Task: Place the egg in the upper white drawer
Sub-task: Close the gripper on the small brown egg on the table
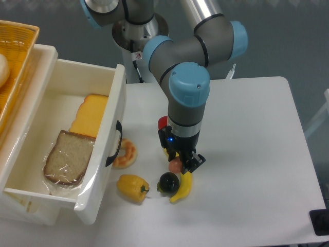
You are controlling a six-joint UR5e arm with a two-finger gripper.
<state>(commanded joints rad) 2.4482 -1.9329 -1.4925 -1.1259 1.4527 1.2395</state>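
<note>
Camera view: a fixed look down on a white desk (247, 128) with the arm reaching in from the back.
Arm: the grey and blue UR5e arm (189, 87) bent down over the middle of the desk, wrist pointing straight at the surface.
Claw: the claw (181, 163) stood over the desk, its dark fingers (192, 162) down around the egg; the egg sat between them, and they had closed on it.
Egg: the egg (175, 165) was a small pinkish-tan oval, partly hidden by the claw, well apart from the drawer; from where I stood I could not tell whether it was on the desk or held up off it.
Upper white drawer: the upper white drawer (117, 103) was pulled open at the left, its black handle (115, 144) facing the desk.
Drawer contents: a slice of brown bread (67, 157) in clear wrap lay near the front, with yellow cheese slices (90, 116) behind it.
Donut: a glazed donut (126, 153) lay just beside the drawer front.
Yellow pepper: a yellow pepper (132, 187) lay below the donut.
Black ball: a black ball (168, 182) sat just below the egg.
Banana: a small banana (184, 188) curved against the ball's right side.
Red thing: a red item (163, 123) showed behind the wrist, mostly hidden.
Basket: a yellow wicker basket (20, 46) sat at the top left, above the drawer.
</note>
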